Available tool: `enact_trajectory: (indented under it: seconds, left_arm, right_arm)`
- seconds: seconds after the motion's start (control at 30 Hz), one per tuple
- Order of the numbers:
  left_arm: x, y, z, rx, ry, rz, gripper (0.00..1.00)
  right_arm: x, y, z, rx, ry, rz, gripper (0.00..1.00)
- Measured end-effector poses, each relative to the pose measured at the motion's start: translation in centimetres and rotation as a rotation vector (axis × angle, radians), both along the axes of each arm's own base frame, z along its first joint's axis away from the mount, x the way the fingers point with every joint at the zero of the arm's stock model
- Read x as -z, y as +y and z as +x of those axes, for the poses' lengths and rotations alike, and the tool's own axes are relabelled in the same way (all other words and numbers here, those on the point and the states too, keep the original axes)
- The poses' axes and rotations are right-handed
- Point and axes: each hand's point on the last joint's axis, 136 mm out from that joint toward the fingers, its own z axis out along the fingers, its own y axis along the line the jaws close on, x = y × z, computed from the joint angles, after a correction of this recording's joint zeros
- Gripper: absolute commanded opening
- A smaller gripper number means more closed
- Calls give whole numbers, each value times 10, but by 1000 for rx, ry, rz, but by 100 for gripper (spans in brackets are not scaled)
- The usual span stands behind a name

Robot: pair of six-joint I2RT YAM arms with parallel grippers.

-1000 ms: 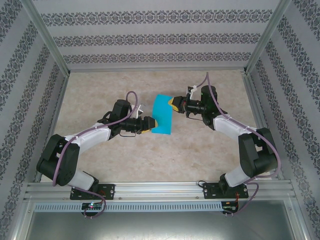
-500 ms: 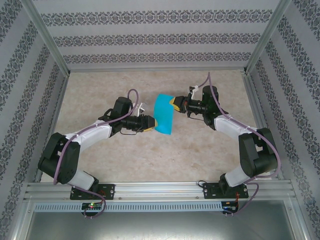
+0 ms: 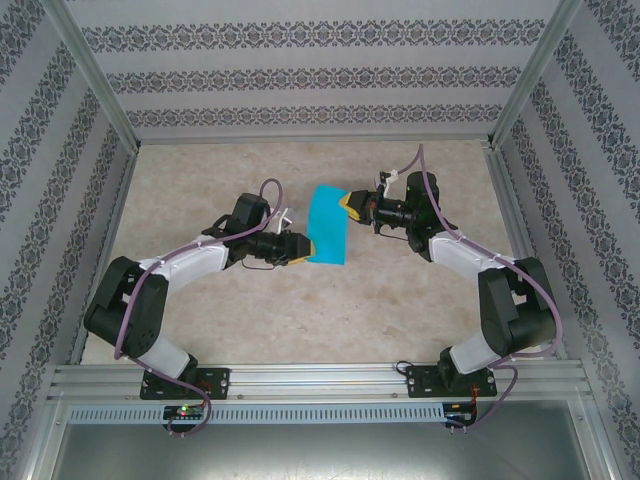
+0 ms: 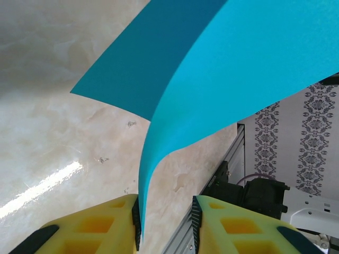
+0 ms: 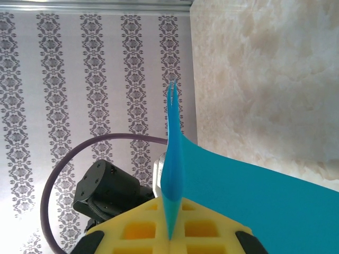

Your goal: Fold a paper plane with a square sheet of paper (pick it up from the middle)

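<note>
L fingers (image 3: 300, 249): apart, w/ the near edge of the square sheet of paper (image 3: 328, 225) in the gap, not pinched yet. Sheet is up in the air over the bench (image 3: 300, 320), btw both arms, bent in a curve. R fingers (image 3: 350, 204), further back: closed tight on the far edge. Could go wrong: L fingers shut crooked & make a bad crease, or arms pull apart & the thin paper slips or rips.

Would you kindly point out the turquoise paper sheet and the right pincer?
turquoise-blue square paper sheet (image 3: 328, 226), top external view, its centre.
right pincer (image 5: 170, 227), right wrist view, between its yellow fingertips.
</note>
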Motion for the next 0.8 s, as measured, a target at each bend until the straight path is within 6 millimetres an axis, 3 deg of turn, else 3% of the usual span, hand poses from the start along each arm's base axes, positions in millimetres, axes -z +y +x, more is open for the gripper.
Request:
enact_trajectory:
  seconds: [0.43, 0.8]
  left_arm:
    - [9, -2, 6, 12, 3, 21, 28]
    - [2, -1, 5, 11, -14, 23, 6]
  right_arm:
    - [-10, -2, 1, 16, 8, 63, 0]
    - [3, -5, 0, 21, 34, 35, 0]
